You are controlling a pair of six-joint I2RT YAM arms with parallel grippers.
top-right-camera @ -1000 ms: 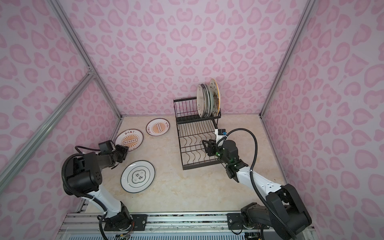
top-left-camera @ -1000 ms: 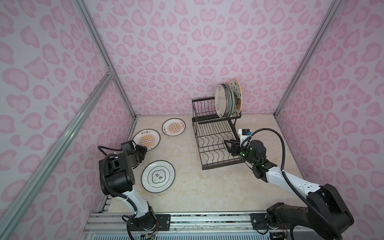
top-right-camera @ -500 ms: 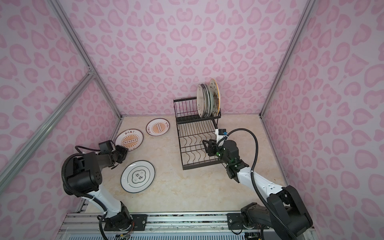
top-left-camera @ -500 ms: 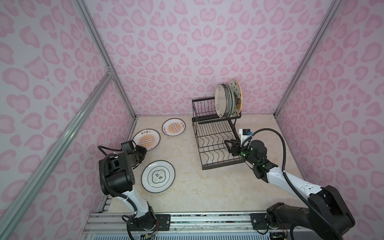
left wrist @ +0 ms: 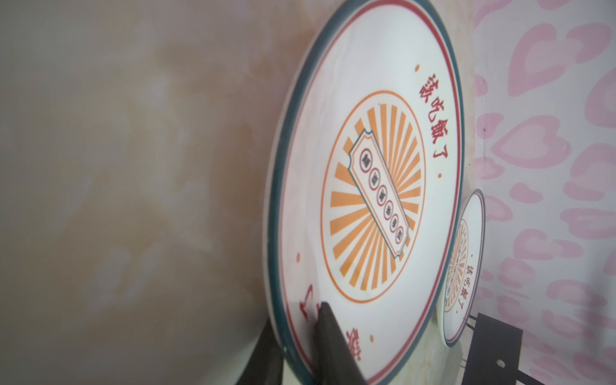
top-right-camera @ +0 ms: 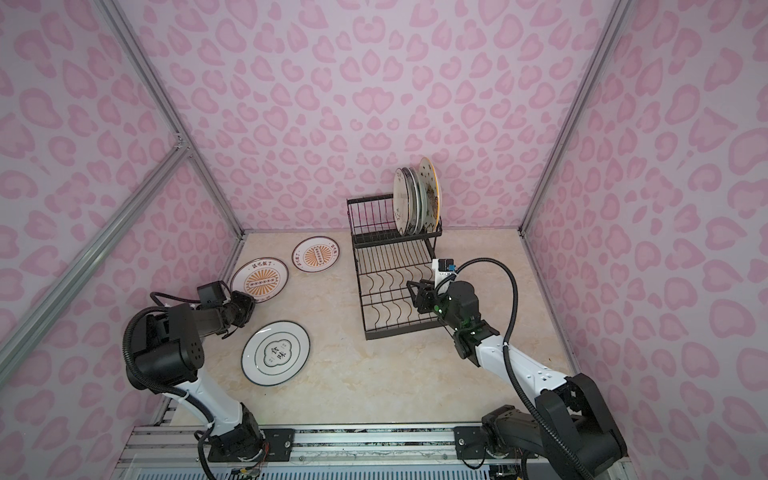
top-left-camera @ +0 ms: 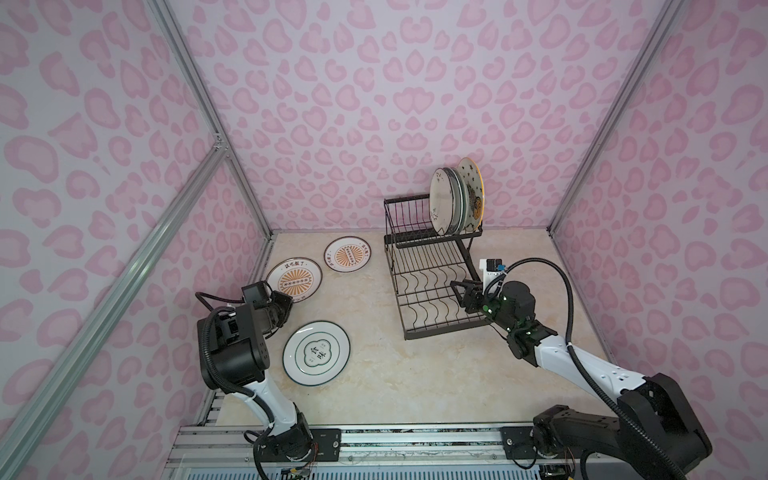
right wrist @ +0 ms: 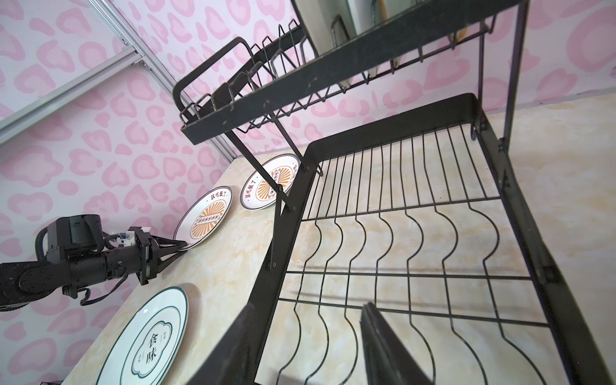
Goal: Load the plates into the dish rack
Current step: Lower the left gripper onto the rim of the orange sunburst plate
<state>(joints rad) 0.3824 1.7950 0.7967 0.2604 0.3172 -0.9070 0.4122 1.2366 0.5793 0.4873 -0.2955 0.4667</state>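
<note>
- Pink heart-print walls [top-left-camera: 374, 104], beige marbled counter [top-left-camera: 415, 374].
- Dish rack [top-left-camera: 432, 286] sits right of centre. The racked plates [top-left-camera: 446, 199] stand on edge at the right end of its upper basket.
- Three plates lie flat on the counter left of the rack: nearer sunburst plate [top-left-camera: 295, 279], farther sunburst plate [top-left-camera: 347, 254] by the back wall, and green-ringed plate [top-left-camera: 316, 353] closest to the arm bases.
- Left hand [right wrist: 182, 249]: one finger on top of the nearer sunburst plate's rim, one under it, pinched on the rim.
- Right hand [top-left-camera: 457, 289]: over the rack's lower tray, fingers apart above the wavy dividers.
</note>
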